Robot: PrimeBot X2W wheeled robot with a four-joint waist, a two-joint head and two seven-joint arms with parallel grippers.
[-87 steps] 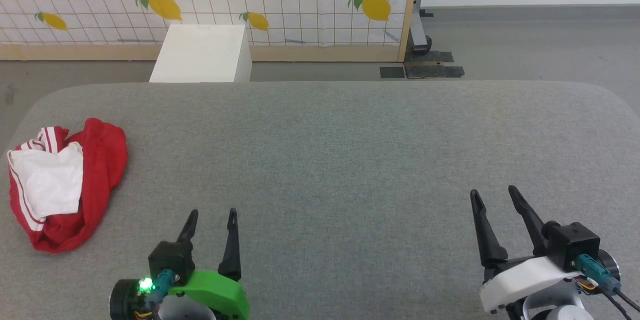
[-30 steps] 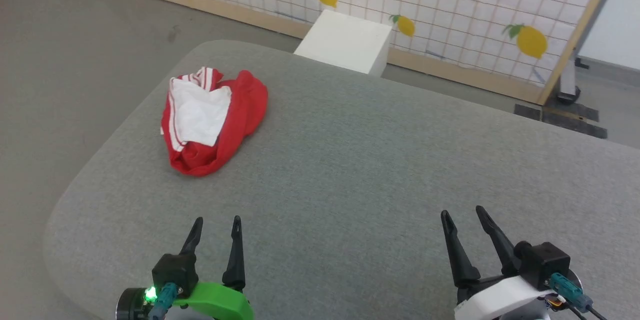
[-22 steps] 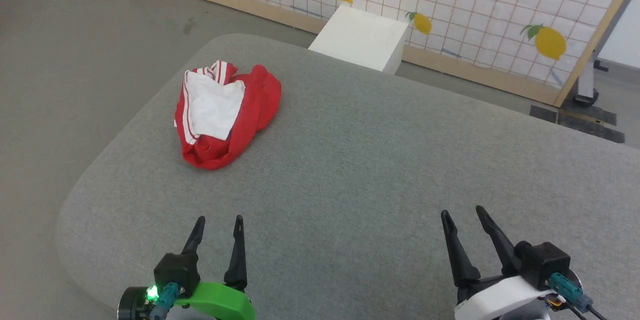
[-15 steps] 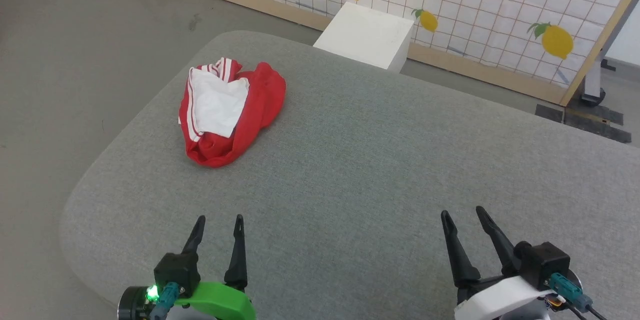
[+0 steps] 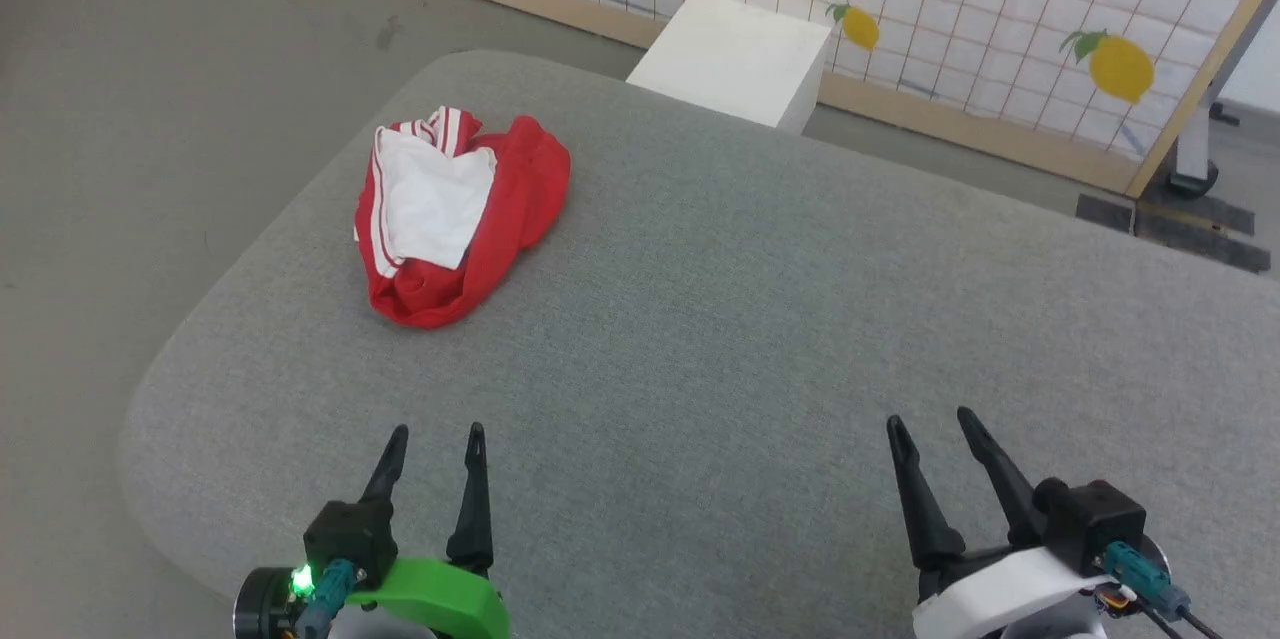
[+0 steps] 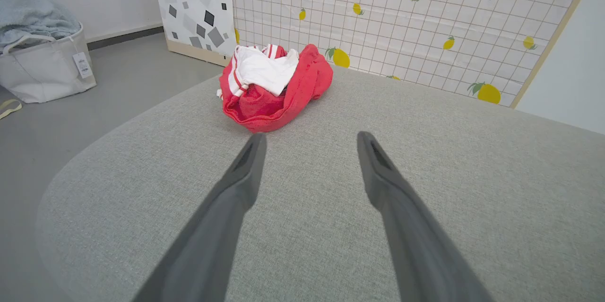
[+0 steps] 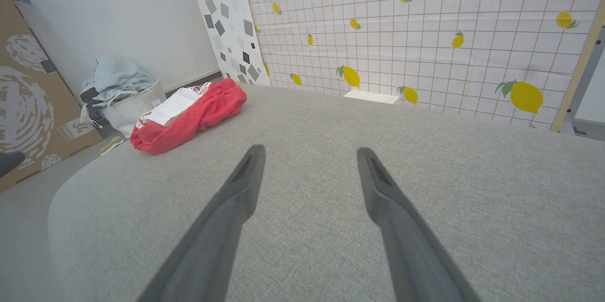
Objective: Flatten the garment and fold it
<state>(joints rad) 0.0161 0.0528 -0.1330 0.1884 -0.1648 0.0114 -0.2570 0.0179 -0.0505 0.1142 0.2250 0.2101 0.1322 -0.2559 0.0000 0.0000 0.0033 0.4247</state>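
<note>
The shirt (image 5: pixel 455 214) lies crumpled at the far left, well apart from both the left gripper (image 5: pixel 435 431) and right gripper (image 5: pixel 928 416), jaws spread and empty.

The left gripper (image 5: pixel 437 431) sits low on the left above its green wrist mount (image 5: pixel 435 594), its two dark fingers spread apart and pointing forward. The right gripper (image 5: pixel 928 417), above a white wrist mount (image 5: pixel 1000 589), is spread likewise, fingers leaning slightly left.

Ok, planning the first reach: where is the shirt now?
In the head view the crumpled red shirt lies upper left on the grey surface, near its far left corner, ahead of the left hand.
</note>
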